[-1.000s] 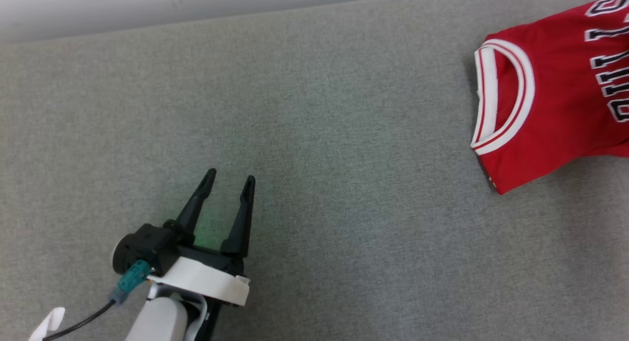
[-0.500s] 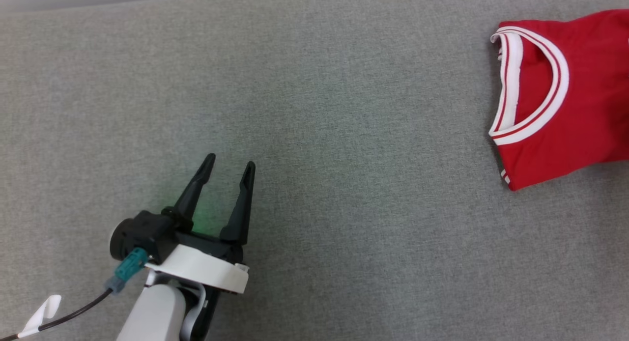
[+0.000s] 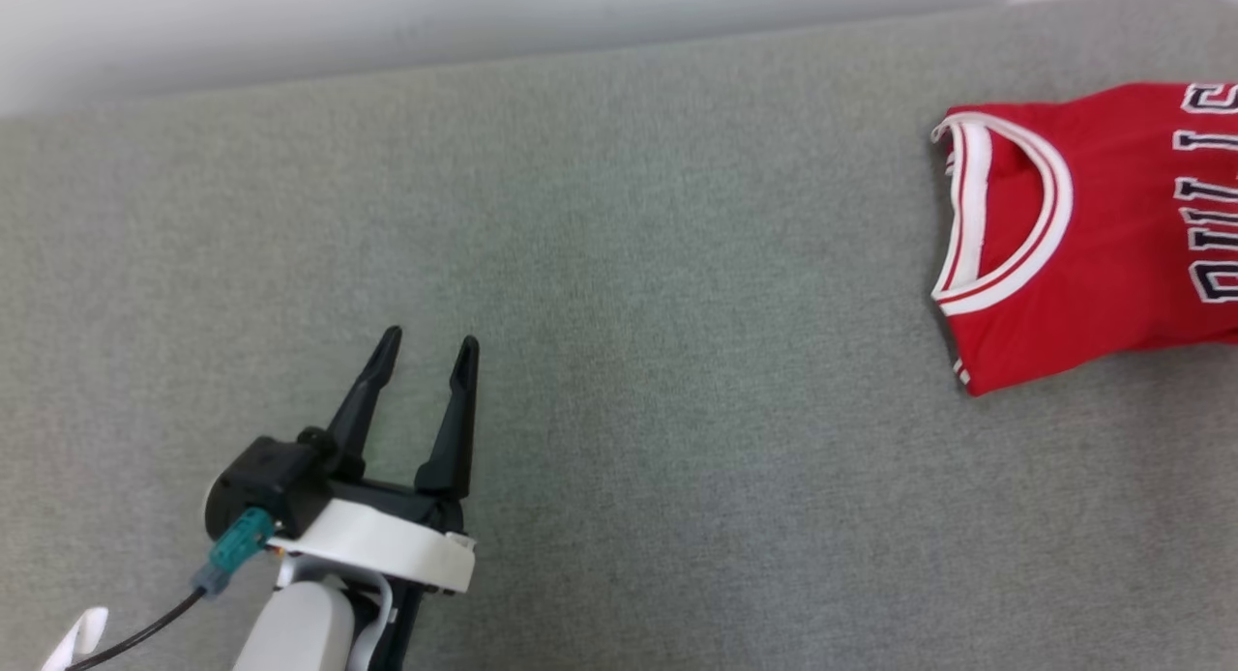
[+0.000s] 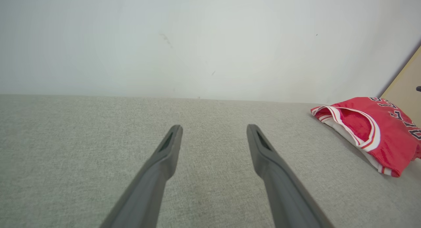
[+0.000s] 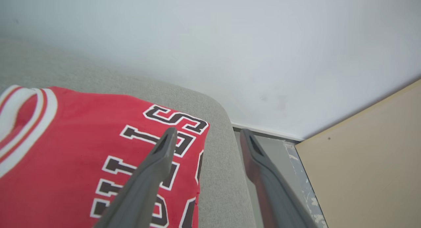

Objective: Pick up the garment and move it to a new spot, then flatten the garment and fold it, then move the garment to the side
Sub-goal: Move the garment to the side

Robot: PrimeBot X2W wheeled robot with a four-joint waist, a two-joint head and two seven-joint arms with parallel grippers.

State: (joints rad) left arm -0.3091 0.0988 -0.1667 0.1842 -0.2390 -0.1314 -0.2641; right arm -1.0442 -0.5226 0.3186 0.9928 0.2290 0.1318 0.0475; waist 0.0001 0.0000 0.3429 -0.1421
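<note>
Evidently folded, the red white-collared fabric jersey (image 3: 1112, 304) is laid far right on the grey cloth bench (image 3: 677, 410). Left end effector (image 3: 428, 338) and right end effector (image 5: 208, 132) are spread wide, empty. Limp, light cloth is expected; a doubled edge should be pinched.

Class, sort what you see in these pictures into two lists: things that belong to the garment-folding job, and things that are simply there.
Belongs to the job:
red jersey
left hand, open
right hand, open, at the jersey's lettered end

Simply there:
grey padded top
white wall
tan board
</note>
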